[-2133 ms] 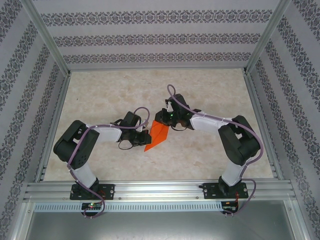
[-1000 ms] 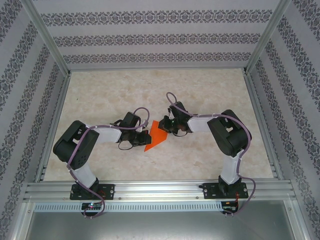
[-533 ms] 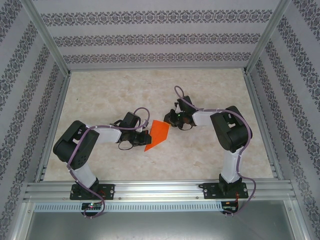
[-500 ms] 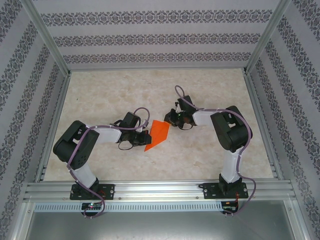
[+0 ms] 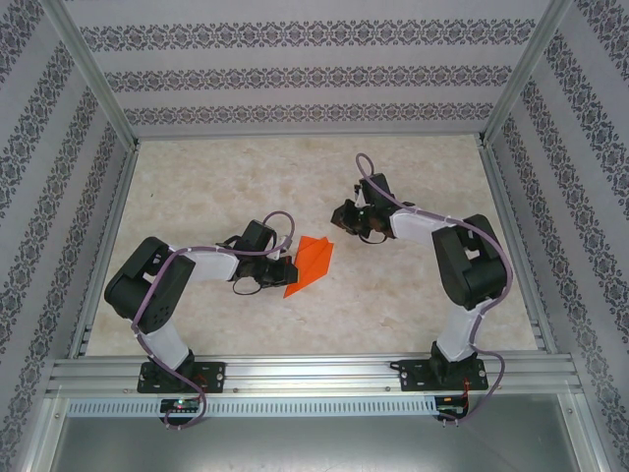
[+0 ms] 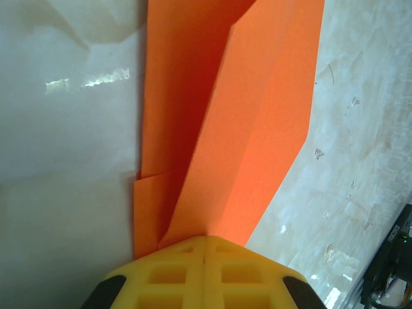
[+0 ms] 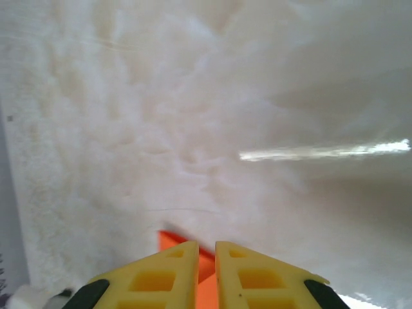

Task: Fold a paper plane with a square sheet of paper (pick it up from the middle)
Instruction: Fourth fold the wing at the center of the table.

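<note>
Paper (image 5: 312,264): folded to a pointed shape, lying on the table (image 5: 216,187) mid-field, between the two arms. Left gripper (image 5: 286,272): at the paper's left edge, fingers (image 6: 161,277) pressed together and pinching it (in the wrist view, folded layers and a long crease run out from the pinch). Right gripper (image 5: 344,212): just beyond the paper's far corner and apart from it. Its fingers (image 7: 170,273) stand a slit apart, gripping nothing, and orange is visible through the slit.
</note>
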